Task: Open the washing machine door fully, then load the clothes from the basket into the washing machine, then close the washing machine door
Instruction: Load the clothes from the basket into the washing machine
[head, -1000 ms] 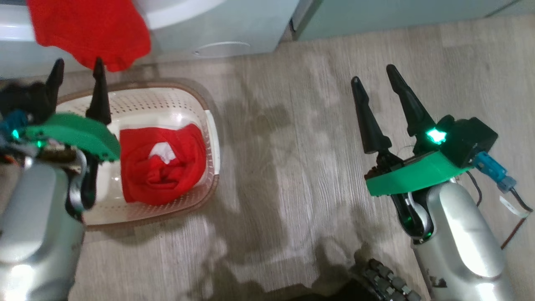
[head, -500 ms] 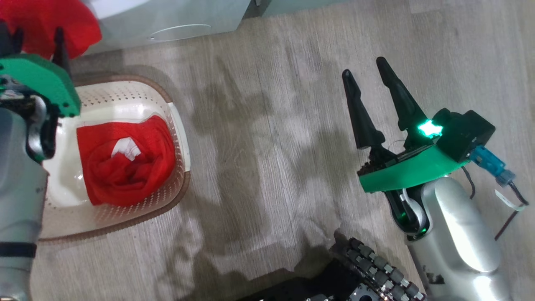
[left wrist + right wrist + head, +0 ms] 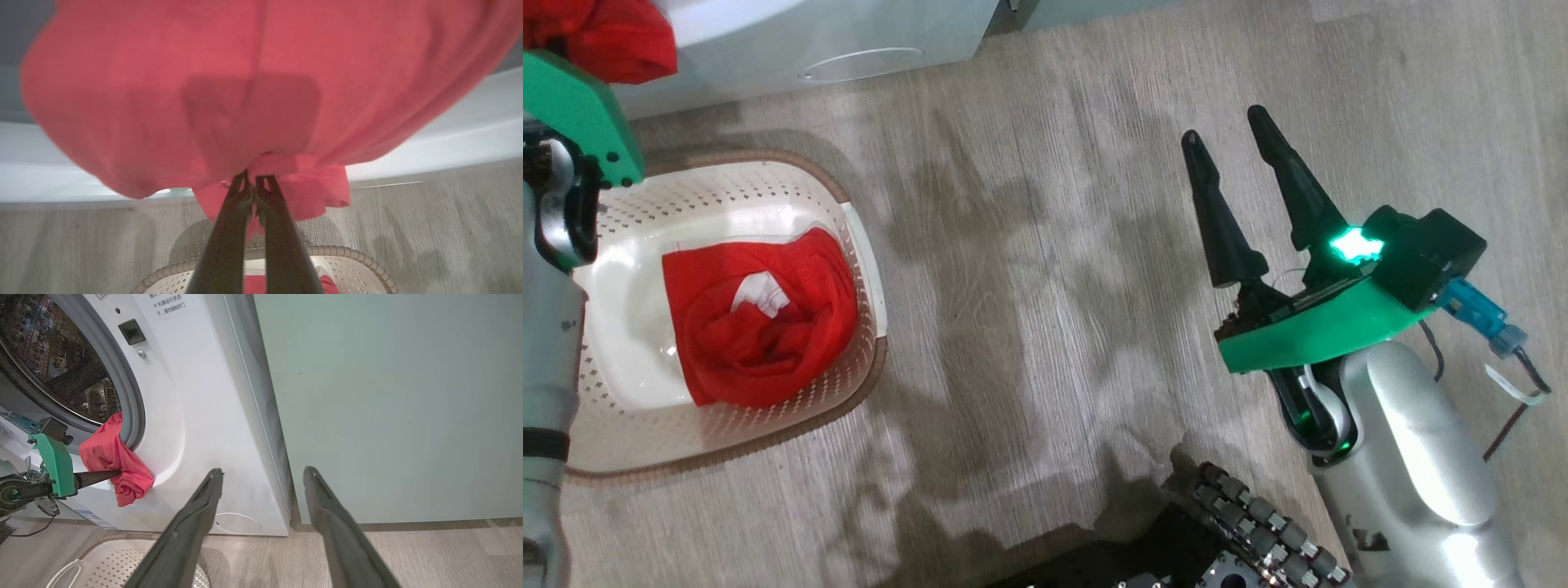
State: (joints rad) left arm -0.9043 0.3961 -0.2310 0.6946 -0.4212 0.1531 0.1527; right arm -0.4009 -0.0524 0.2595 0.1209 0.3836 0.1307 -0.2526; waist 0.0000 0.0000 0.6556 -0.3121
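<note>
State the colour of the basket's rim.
Brown; the basket's rim shows best in the head view.

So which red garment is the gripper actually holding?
The hanging garment at the washing machine mouth, pinched by the left gripper; the other garment lies crumpled in the basket.

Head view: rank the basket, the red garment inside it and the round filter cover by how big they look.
1. basket
2. red garment
3. filter cover, clearly the smallest here, though it lies farther from the camera, so its true size is unsure.
</note>
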